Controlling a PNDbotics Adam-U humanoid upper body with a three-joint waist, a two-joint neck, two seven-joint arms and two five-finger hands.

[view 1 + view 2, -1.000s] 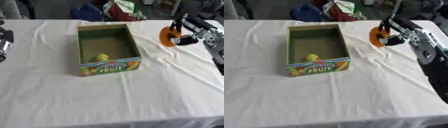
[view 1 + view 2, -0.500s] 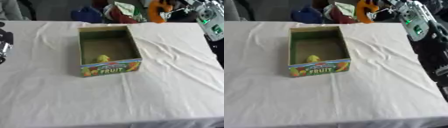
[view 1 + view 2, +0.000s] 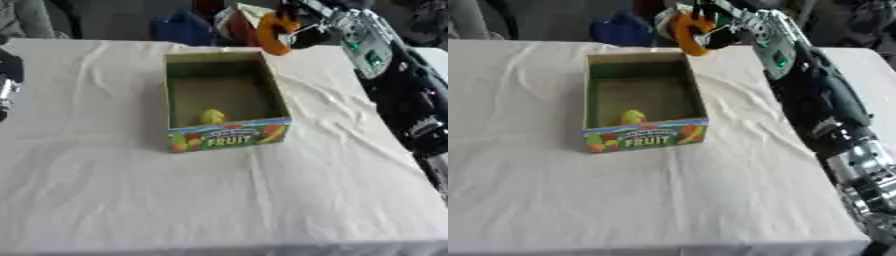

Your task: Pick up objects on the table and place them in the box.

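You had the orange curved object held up in the right hand, just past the box far right corner; a yellow-green fruit lay inside against the box front wall.

White cloth-covered table; dim clutter behind.

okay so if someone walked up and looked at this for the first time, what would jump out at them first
Probably the right hand raised above the far right corner of the box, fingers curled round a bright orange object. Next, the open cardboard box with FRUIT printed on its front, standing mid-table on the white tablecloth, with a small yellow-green fruit lying inside against the near wall. The left hand barely shows at the left edge.
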